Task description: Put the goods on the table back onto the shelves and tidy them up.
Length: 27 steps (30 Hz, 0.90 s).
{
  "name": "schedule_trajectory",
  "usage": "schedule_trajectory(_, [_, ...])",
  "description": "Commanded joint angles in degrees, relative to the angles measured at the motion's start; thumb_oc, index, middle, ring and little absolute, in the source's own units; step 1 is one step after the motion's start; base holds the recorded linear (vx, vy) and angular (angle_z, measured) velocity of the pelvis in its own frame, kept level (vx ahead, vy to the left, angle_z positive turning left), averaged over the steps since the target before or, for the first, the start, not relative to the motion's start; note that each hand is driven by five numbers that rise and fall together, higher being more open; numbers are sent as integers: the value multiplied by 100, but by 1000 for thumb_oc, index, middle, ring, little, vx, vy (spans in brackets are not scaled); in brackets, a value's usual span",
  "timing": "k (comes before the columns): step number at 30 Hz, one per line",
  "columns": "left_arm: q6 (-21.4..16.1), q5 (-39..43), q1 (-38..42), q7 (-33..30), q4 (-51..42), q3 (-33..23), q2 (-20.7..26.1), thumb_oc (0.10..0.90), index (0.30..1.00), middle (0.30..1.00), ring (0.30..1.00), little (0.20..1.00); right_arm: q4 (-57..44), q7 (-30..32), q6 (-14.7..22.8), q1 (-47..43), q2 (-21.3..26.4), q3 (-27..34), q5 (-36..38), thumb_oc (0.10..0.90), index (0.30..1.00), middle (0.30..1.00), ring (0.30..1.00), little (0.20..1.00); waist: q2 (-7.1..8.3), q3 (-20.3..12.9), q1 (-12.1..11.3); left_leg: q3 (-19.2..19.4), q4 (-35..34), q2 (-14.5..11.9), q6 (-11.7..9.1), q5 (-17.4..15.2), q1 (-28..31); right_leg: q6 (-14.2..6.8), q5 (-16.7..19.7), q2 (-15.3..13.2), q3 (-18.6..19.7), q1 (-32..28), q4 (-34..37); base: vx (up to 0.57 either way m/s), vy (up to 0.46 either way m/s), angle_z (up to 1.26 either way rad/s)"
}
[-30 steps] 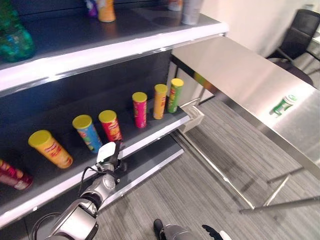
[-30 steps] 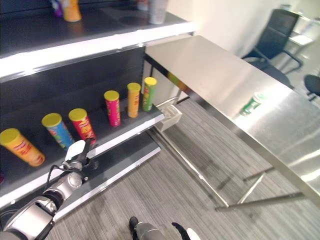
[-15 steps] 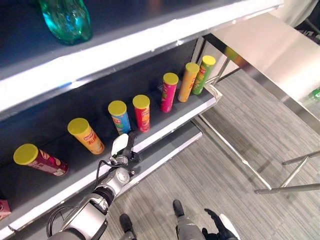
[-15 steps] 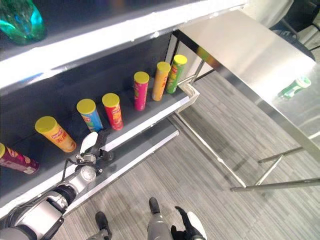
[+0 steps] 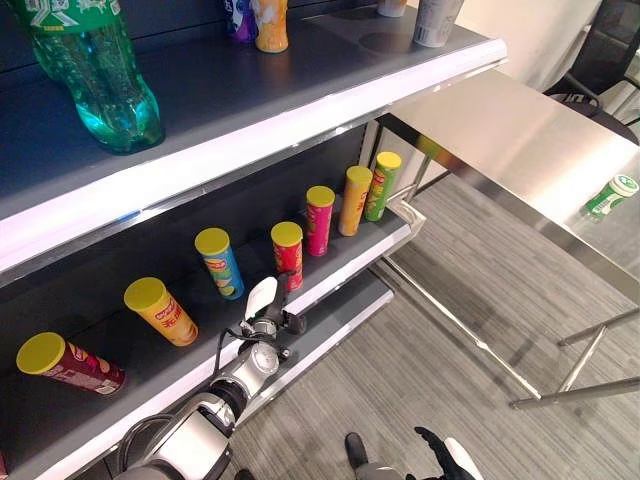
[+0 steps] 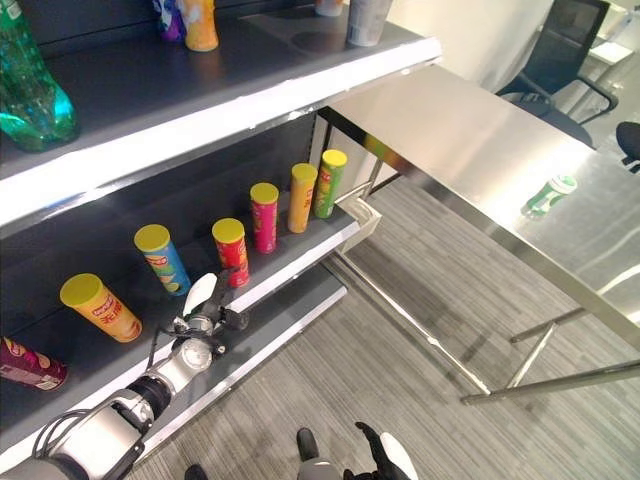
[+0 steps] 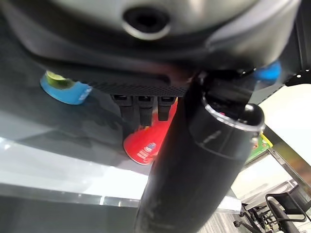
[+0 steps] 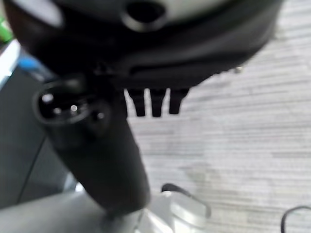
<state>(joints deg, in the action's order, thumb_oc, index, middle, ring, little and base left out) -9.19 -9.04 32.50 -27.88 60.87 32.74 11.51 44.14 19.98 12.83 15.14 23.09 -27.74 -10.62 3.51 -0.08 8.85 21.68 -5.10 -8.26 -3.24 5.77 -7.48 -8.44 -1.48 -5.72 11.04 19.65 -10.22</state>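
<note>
Your left hand (image 5: 264, 318) sits at the near edge of the lower shelf (image 5: 330, 283), just in front of the red can (image 5: 288, 255). Its wrist view shows the fingers (image 7: 141, 108) straight, reaching toward the red can's base and open, holding nothing; you cannot tell whether they touch it. The black thumb stands up beside them.

Your right hand (image 5: 445, 465) hangs low over the grey carpet (image 5: 420, 350) at the near edge of the scene. In its own wrist view the fingers (image 8: 155, 103) are relaxed and hold nothing.

On the lower shelf you have a row of yellow-lidded cans. From left to right: a maroon can (image 5: 66, 364) and an orange can (image 5: 161, 311), both leaning left; a blue can (image 5: 218, 262) close to upright; the red can; a pink can (image 5: 319, 220); an orange-yellow can (image 5: 354, 200); and a green can (image 5: 380, 185) at the far right end.

On the upper shelf (image 5: 250, 125) a green bottle (image 5: 90, 70) stands at the left, with an orange container (image 5: 270, 24) and a grey cup (image 5: 436, 21) farther along.

On the steel counter (image 5: 500, 150) to the right, one green bottle with a white cap (image 5: 609, 196) stands upright, well apart from both hands.
</note>
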Motion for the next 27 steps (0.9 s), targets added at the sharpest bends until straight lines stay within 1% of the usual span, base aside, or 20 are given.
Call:
schedule_trajectory(1, [-428,48,499,-167,-259,-337,341,800,900,900,900,900,-547,-8,208,291,-87,-50,49,800,900,900,900,900,322,197,-85,-213,278,-553,-402,-126,55,-383,186,-325,-63,-316,174,0,0,0])
schedule_trajectory(8, [-353,16,436,-196,-428,-315,295,800,900,900,900,900,-502,36,173,236,-85,-27,92,800,900,900,900,900,251,279,-155,-241,285,-568,-400,-137,68,-366,165,-298,-57,-279,113,6,-13,4])
schedule_trajectory(11, [-368,54,311,19,-525,-243,303,800,900,900,900,900,-406,29,144,185,-75,6,96,800,900,900,900,900,200,307,-191,-243,306,-569,-403,-147,63,-350,159,-288,-52,-246,95,0,0,0])
schedule_trajectory(13, [-335,104,296,142,-535,-221,271,800,900,900,900,900,-419,6,114,146,-42,28,95,800,900,900,900,900,165,321,-187,-229,318,-572,-404,-160,61,-345,157,-287,-44,-222,75,0,0,0])
schedule_trajectory(17, [-304,63,311,190,-698,-160,197,800,900,900,900,900,-443,-4,84,118,-30,48,115,800,900,900,900,900,123,356,-194,-230,343,-576,-403,-185,49,-324,154,-274,-18,-185,68,0,0,0])
schedule_trajectory(19, [-308,9,291,279,-815,-45,106,800,900,900,900,900,-362,25,73,55,-29,56,144,800,900,900,900,900,70,390,-206,-218,406,-605,-418,-207,9,-289,126,-251,0,-133,58,-9,-37,-6])
schedule_trajectory(24, [-300,63,384,307,-862,-21,-2,800,900,900,900,900,-319,37,70,38,-14,38,180,800,900,900,900,900,34,400,-193,-216,471,-657,-438,-233,-32,-243,83,-192,1,-87,11,-8,-39,-3])
schedule_trajectory(27, [-308,89,510,300,-698,27,-94,800,900,900,900,900,-306,33,89,23,10,-10,195,800,900,900,900,900,19,389,-147,-202,492,-700,-458,-234,-39,-218,53,-158,15,-59,-24,-3,-29,-6])
